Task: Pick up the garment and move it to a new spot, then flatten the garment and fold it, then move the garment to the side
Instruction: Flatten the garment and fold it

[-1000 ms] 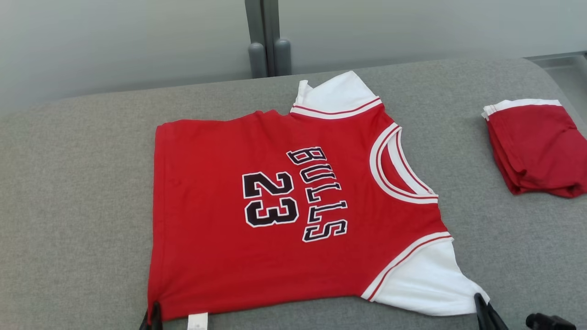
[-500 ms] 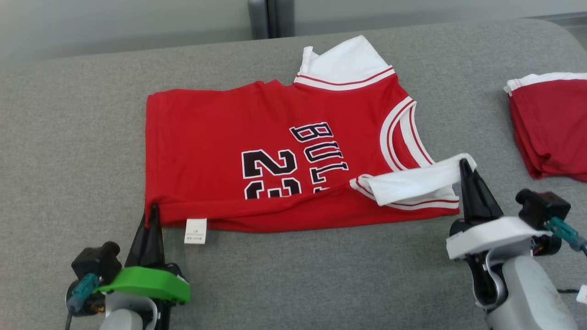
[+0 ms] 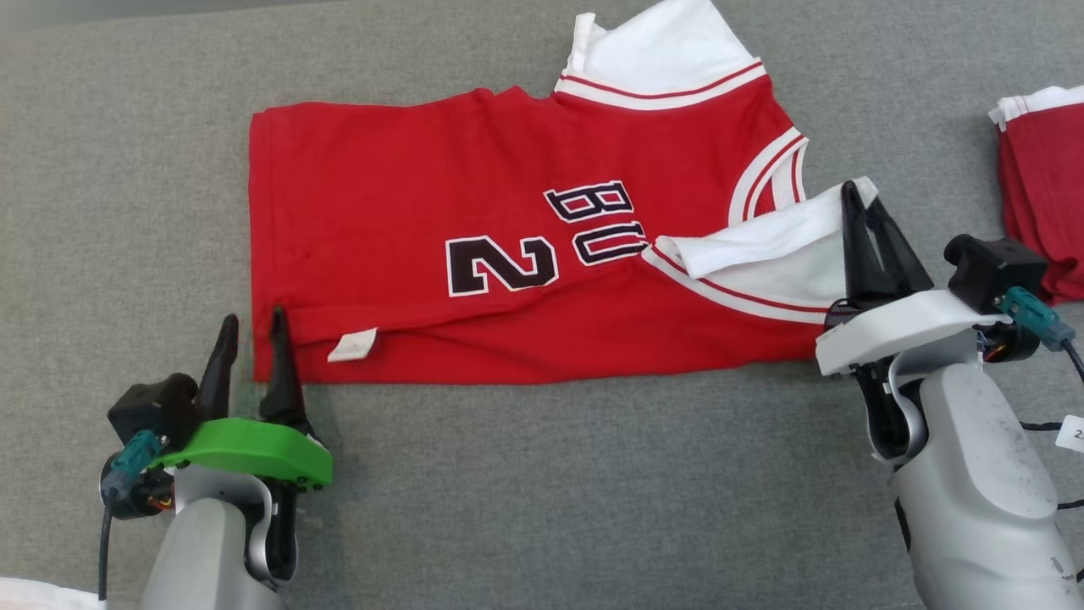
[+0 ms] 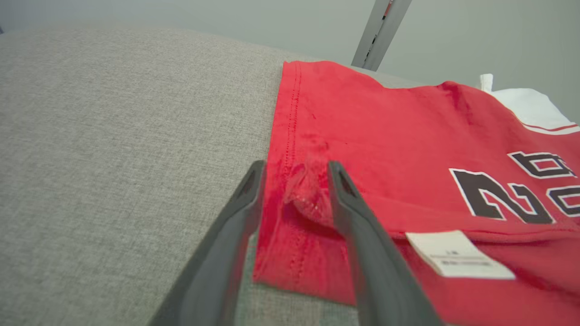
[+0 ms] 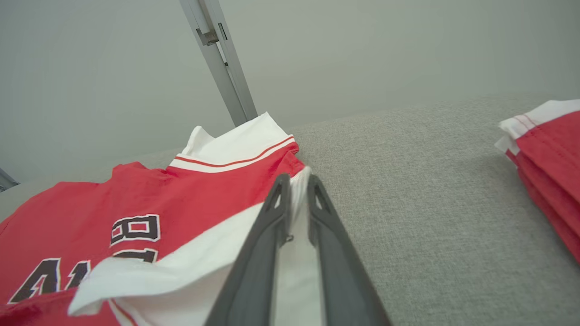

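Red basketball jersey (image 3: 508, 254), half folded, could skew because the right gripper (image 3: 855, 199) is still letting go of its white sleeve (image 3: 762, 246) while the left gripper (image 3: 252, 326) holds its fingers (image 3: 282, 364) released around the hem corner (image 4: 290, 253).

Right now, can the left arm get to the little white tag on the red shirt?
Probably yes. The left gripper is open at a corner of the red shirt, and the white tag lies uncovered right beside it, nothing in between.

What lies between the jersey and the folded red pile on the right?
Bare grey cushion between jersey and pile, in the right wrist view.
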### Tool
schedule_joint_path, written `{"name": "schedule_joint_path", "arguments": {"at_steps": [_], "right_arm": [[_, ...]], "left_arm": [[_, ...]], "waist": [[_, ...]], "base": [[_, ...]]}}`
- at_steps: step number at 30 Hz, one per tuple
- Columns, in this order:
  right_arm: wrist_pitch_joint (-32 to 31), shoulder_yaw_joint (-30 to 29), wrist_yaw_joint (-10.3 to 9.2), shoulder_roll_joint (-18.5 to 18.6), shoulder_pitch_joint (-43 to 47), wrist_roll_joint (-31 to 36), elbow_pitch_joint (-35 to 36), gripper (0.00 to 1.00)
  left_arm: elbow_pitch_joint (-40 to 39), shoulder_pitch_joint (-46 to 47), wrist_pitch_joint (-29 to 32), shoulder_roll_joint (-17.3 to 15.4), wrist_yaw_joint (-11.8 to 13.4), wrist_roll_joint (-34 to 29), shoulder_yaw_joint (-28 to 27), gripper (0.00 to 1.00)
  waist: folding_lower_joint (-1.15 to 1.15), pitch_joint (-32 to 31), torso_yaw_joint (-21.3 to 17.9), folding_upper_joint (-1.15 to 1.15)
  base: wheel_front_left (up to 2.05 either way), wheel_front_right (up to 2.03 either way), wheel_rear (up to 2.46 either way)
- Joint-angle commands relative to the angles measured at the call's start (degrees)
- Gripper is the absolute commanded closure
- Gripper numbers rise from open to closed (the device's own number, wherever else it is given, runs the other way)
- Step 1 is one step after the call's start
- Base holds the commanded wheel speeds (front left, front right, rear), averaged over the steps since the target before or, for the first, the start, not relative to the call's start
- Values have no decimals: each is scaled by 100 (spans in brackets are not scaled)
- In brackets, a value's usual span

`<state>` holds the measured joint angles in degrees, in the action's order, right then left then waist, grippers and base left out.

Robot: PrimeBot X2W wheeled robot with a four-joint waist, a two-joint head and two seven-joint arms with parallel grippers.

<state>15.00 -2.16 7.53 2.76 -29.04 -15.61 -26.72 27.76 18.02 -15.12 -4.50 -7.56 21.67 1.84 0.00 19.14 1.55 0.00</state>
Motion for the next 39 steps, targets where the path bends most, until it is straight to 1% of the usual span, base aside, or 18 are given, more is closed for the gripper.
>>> {"name": "schedule_joint_path", "arguments": {"at_steps": [1,6,10,14,22,24,28,29,30,31,32,33,36,39], "right_arm": [[22,-54,-10,33,-17,45,40,0],[21,-194,-10,31,338,328,268,0],[21,-259,-10,25,689,587,460,0],[21,-307,-10,28,956,909,491,0],[21,-288,-10,28,1158,1432,190,0],[20,-268,-10,27,1211,1666,26,0],[-1,-285,-10,27,1246,1892,-357,0],[-14,-285,-10,27,1255,1913,-442,0],[-28,-276,-10,26,1253,1923,-523,0],[-32,-229,-10,24,1234,1945,-600,0],[-33,-186,-9,21,1210,1953,-674,51],[-38,-161,-5,17,1193,1910,-719,100],[-38,-134,-11,11,1117,1750,-751,100],[-25,-169,-11,34,1005,1591,-586,100]], "left_arm": [[-21,71,0,6,18,-22,-37,0],[-168,-219,1,80,18,-80,-195,0],[-248,-435,0,98,18,-137,-76,0],[-91,-531,1,98,18,-187,-56,0],[659,-303,14,69,18,-340,-171,0],[878,-261,40,70,19,-366,-146,0],[1257,-204,63,76,20,-379,-51,0],[1336,-192,69,80,20,-352,-31,3],[1375,-182,70,81,21,-333,-18,45],[1442,-160,70,74,23,-323,15,85],[1495,-142,74,71,23,-296,59,100],[1514,-124,75,75,22,-274,97,100],[1397,-74,69,90,19,-201,187,100],[1089,-67,41,66,18,-132,240,100]], "waist": [[0,47,6,0],[0,29,-3,0],[0,11,-19,0],[0,26,-36,0],[0,76,-59,0],[0,75,-50,0],[0,58,-32,0],[0,54,-28,0],[0,53,-25,0],[0,51,-22,0],[0,48,-19,0],[0,45,-16,0],[0,12,7,0],[0,-70,36,0]], "base": [[0,0,0],[0,0,0],[0,0,0],[0,0,0],[0,0,0],[0,0,0],[0,0,0],[0,0,0],[0,0,0],[0,0,0],[0,0,0],[0,0,0],[0,0,0],[0,0,0]]}}
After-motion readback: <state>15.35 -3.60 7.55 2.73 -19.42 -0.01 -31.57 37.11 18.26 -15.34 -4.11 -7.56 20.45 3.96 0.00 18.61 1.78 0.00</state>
